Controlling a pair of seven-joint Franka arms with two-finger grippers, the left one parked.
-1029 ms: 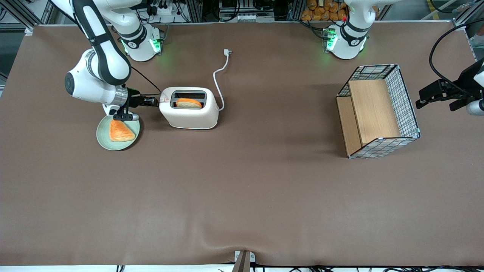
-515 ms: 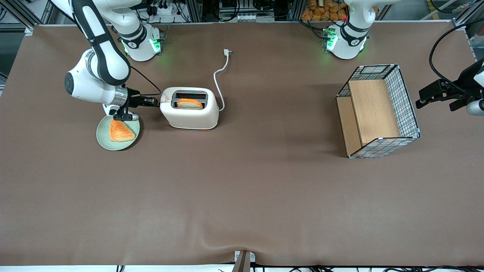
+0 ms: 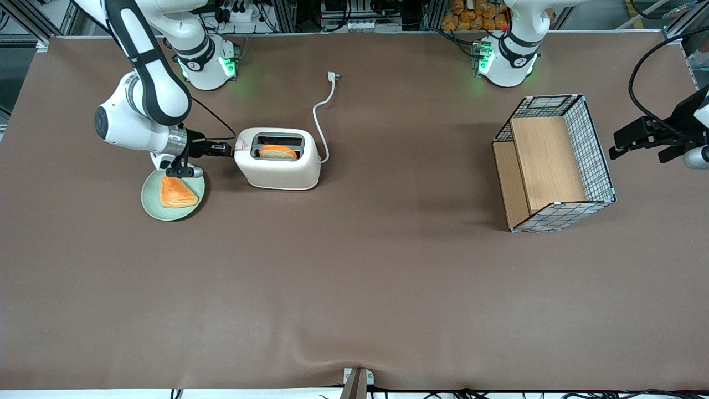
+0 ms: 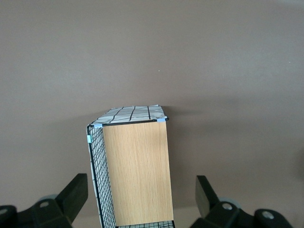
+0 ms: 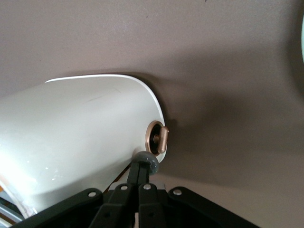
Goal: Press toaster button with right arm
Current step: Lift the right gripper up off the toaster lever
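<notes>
The cream-white toaster (image 3: 282, 169) stands on the brown table with an orange-crusted slice (image 3: 277, 152) in its dark top slot. My right arm (image 3: 145, 105) reaches low along the table, and its slim black gripper (image 3: 224, 148) points straight at the toaster's narrow end by the small red logo. The wrist view shows the two fingers (image 5: 134, 173) pressed together, shut, their tips against the small grey toaster button (image 5: 151, 160), which sticks out of the toaster (image 5: 76, 137) just under a bronze round dial (image 5: 157, 137).
A pale green plate (image 3: 150, 200) holding a triangular orange pastry (image 3: 176, 192) lies under my wrist, nearer the front camera. The toaster's white cord and plug (image 3: 332, 76) trail toward the arm bases. A wire basket with wooden panels (image 3: 554, 166) sits toward the parked arm's end.
The toaster's narrow end shifted a few pixels toward the parked arm's end a second ago, with the gripper following. Over the last half second nothing has visibly moved.
</notes>
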